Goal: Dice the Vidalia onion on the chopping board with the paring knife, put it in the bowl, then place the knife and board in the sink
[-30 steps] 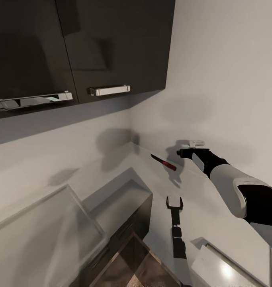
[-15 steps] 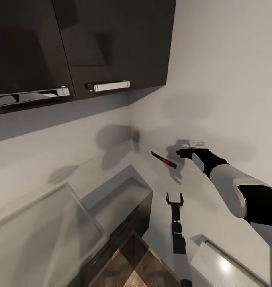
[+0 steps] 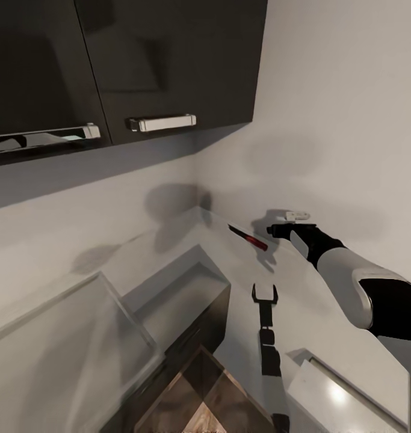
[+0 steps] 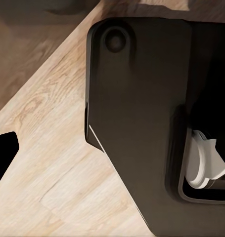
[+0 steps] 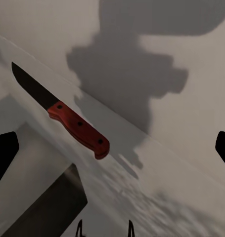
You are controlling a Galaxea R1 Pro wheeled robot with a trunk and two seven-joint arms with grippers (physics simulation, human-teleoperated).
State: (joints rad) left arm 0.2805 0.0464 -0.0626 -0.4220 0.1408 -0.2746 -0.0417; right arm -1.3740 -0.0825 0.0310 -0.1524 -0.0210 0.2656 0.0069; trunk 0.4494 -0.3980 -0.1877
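Observation:
The paring knife [image 3: 248, 238], dark blade and red handle, lies on the grey countertop [image 3: 307, 300] close to the wall corner. My right gripper [image 3: 276, 222] hovers just right of its handle, open, with nothing between the fingers. In the right wrist view the paring knife [image 5: 63, 116] lies slanted ahead of the right gripper [image 5: 113, 150], whose dark fingertips [image 5: 3, 153] sit at the frame's two sides. My left gripper [image 3: 264, 293] stands open over the wooden floor, nearer to me than the knife. The onion, chopping board, bowl and sink are out of view.
Dark wall cabinets [image 3: 169, 60] with chrome handles [image 3: 162, 123] hang above the corner. A dark base cabinet [image 3: 193, 325] juts out below the counter edge. A pale glossy panel [image 3: 343, 397] lies at the near right. The left wrist view looks down at wooden floor [image 4: 48, 148] and a dark body part [image 4: 137, 108].
The whole picture has slid slightly upward, so the camera moved. The right gripper keeps its place in the picture, and the knife now sits a little nearer its level.

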